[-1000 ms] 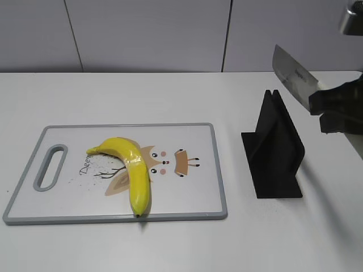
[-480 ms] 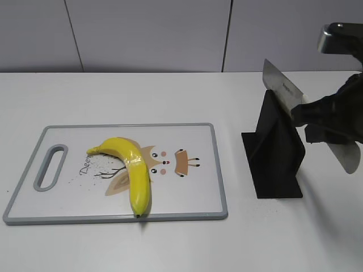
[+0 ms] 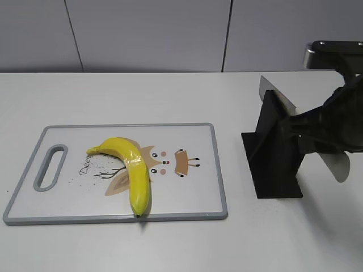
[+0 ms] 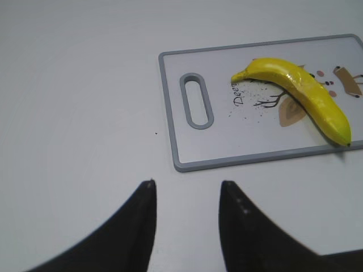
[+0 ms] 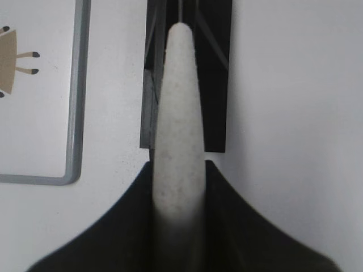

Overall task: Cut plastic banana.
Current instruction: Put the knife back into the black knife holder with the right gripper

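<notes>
The plastic banana [image 3: 133, 170], yellow, curved and whole, lies on the white cutting board [image 3: 193, 136]. It also shows in the left wrist view [image 4: 306, 96]. My right gripper [image 3: 309, 127] is shut on the pale grey handle of a knife [image 5: 178, 102]. It holds the steel blade [image 3: 272, 93] at the top slot of the black knife stand [image 3: 275, 164], far right of the banana. The stand partly hides the blade. My left gripper [image 4: 187, 190] is open and empty over bare table, near the board's handle end.
The board [image 4: 227, 141] has a grey rim, a slot handle [image 4: 195, 99] at its left end and a cartoon print. The knife stand [image 5: 218, 68] stands just right of the board. A grey panelled wall runs behind the table.
My right gripper has moved down and to the left with the knife. The blade has gone from above and right of the stand to the stand's top slot. Banana and board have not moved.
</notes>
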Controlling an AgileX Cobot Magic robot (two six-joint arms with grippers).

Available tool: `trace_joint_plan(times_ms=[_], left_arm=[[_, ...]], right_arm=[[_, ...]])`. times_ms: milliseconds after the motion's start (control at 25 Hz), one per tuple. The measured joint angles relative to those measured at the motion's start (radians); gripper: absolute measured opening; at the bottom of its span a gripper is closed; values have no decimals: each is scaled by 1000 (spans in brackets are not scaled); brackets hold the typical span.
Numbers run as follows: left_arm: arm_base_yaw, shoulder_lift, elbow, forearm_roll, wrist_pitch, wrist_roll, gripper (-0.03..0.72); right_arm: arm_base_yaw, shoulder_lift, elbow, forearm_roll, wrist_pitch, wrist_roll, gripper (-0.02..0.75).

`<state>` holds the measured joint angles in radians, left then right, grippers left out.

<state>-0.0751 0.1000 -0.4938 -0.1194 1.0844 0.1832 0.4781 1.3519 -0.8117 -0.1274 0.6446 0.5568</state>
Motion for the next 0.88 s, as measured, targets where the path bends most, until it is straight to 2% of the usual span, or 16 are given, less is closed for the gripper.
trace_joint_plan(times_ms=[240,280,400,480,720,880], left_arm=[[0,0,0,0,0,-1,365],[0,0,0,0,0,-1,365],[0,0,0,0,0,-1,365],[0,0,0,0,0,-1,365],[0,0,0,0,0,-1,365],[0,0,0,0,0,-1,365]], right_arm=[[0,10,0,38,16,-9,203],[0,10,0,41,17,-10,240],[0,10,0,47,18,-12,489],[0,10,0,49,20,-14,602],[0,-50,0,61,42,-67,630],[0,-169,6,86,110,-188,630]])
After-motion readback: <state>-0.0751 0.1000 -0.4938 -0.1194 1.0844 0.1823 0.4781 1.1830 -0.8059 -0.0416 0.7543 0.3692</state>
